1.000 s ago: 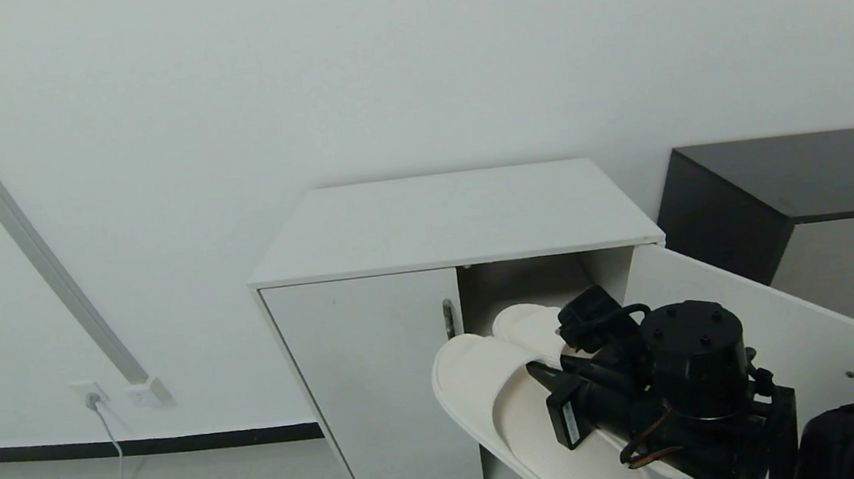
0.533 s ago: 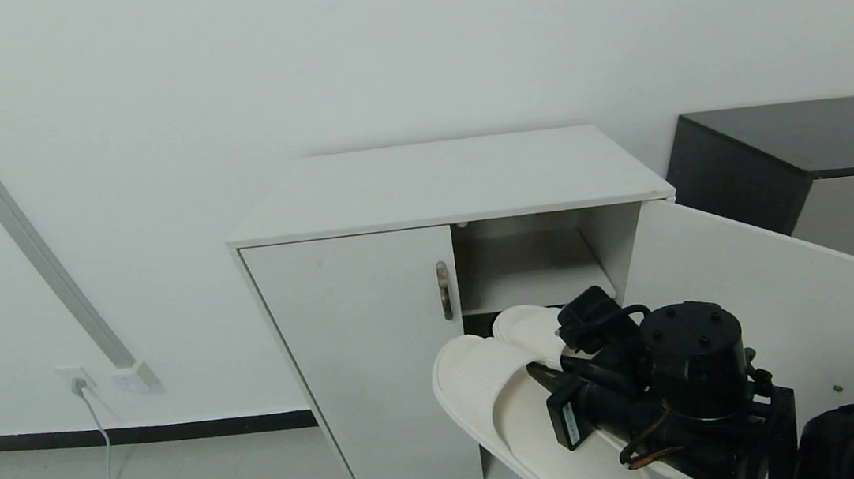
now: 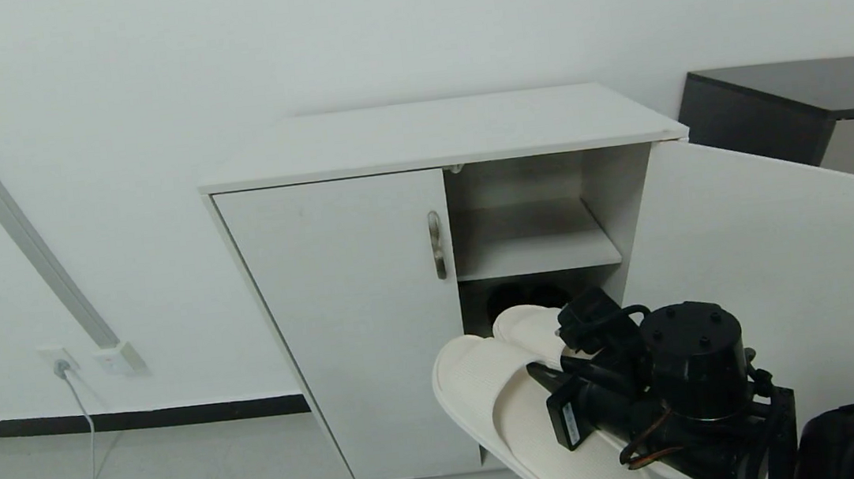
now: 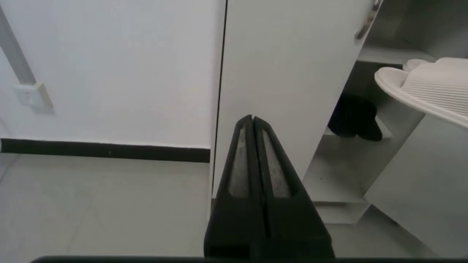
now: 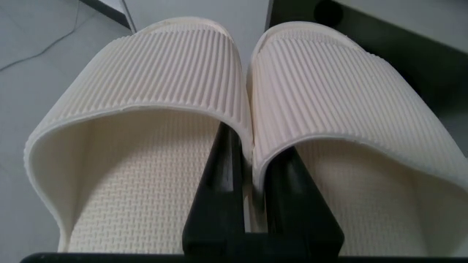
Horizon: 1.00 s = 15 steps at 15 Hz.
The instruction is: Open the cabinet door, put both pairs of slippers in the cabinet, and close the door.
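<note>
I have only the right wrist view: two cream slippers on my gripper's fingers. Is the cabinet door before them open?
Observer: Yes. In the head view the right door stands open beside the slippers; the left door is shut.
Operator: Is anything inside already?
Observer: Something dark sits on the lower level, under the shelf; I cannot tell what.
Operator: And the left gripper?
Observer: The left gripper is shut and empty, facing the left door.
</note>
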Tool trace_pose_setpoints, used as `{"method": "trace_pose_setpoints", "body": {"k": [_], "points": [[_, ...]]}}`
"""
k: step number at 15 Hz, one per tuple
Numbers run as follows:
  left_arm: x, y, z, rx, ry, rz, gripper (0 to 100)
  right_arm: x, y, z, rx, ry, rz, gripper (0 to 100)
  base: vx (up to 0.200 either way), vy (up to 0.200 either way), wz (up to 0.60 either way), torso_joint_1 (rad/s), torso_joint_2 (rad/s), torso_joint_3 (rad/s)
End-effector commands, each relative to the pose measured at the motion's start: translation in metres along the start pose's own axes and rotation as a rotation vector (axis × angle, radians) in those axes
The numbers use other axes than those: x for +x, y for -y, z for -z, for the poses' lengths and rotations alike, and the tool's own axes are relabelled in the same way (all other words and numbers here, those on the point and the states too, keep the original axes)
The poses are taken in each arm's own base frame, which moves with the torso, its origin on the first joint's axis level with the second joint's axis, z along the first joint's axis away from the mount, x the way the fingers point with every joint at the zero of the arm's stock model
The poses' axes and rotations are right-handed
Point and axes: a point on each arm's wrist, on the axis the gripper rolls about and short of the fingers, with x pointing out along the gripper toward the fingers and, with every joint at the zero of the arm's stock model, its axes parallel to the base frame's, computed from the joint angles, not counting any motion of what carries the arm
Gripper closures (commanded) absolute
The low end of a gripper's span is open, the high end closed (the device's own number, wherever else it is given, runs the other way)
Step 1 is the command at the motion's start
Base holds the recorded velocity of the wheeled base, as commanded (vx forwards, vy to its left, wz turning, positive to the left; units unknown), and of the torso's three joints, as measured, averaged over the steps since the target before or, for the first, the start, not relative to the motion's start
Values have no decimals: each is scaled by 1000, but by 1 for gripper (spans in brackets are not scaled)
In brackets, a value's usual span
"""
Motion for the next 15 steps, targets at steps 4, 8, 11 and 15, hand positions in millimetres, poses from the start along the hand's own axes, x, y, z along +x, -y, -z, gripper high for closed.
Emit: {"method": "trace_pose_setpoints", "body": {"k": [4,8,11,15], "points": [[0,0,0,-1,0,-1,100,0,0,1,-1,-3,0,100,0,0,0,-102,463,350],[0,0,0,-1,0,-1,100,0,0,1,-1,-3,0,100,0,0,0,-51,446,389],[0,0,0,-1,0,-1,100,0,0,-3,4,30,-3,100,0,0,0,-4,277,276],[0,0,0,1,0,-1,100,3,0,3,-4,26,-1,100,0,0,0,-1,35,32]]}}
